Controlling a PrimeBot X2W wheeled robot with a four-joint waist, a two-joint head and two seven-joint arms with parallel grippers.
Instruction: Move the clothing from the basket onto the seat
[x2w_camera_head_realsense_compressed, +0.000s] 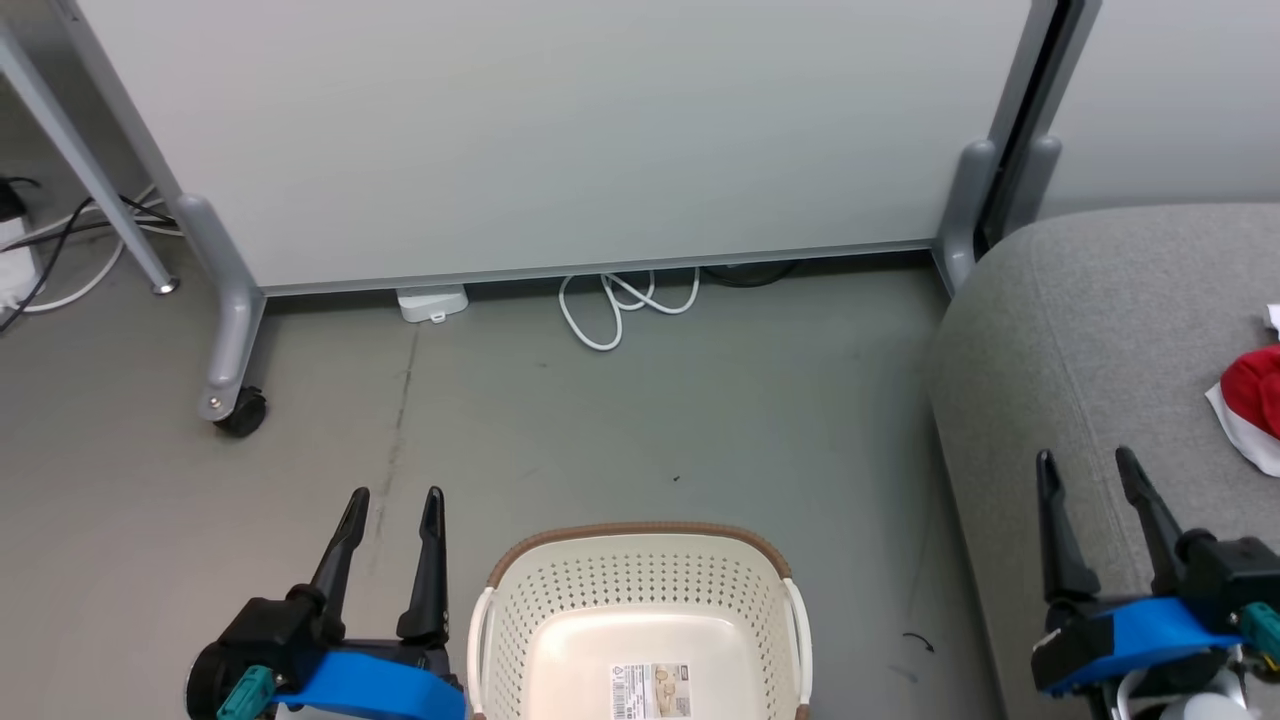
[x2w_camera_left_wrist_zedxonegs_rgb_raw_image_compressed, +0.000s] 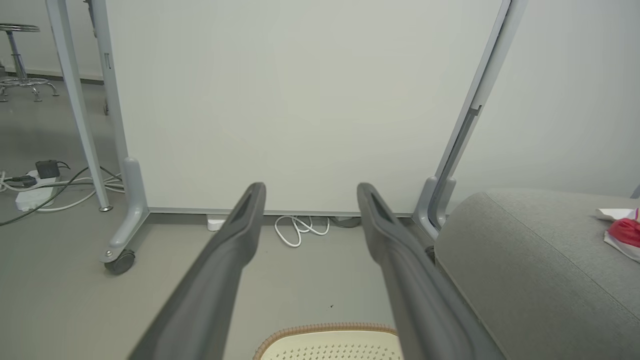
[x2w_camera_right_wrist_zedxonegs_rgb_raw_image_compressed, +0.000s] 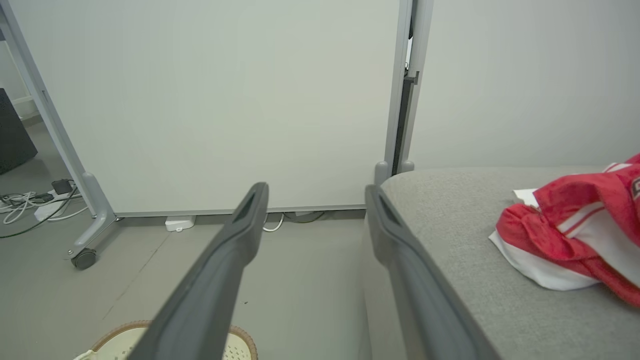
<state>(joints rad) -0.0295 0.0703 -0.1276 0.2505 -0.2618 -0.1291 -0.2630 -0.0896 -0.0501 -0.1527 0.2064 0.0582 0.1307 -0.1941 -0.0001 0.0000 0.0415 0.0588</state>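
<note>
Left hand (x2w_camera_head_realsense_compressed: 396, 495) and right hand (x2w_camera_head_realsense_compressed: 1085, 455) are standing wide open, holding nothing, flanking the basket (x2w_camera_head_realsense_compressed: 640, 535), which is showing a bare bottom. Farther right, the clothing (x2w_camera_head_realsense_compressed: 1255, 400) is lying on the sofa (x2w_camera_head_realsense_compressed: 1080, 320); judging by this, the transfer is looking complete.

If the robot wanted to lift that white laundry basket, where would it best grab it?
Probably by the left side handle: a thin loop standing off the basket wall, slim enough to pinch. The open left gripper sits beside it and could come in from that side. The brown rim is a fallback, taken from above.
</note>
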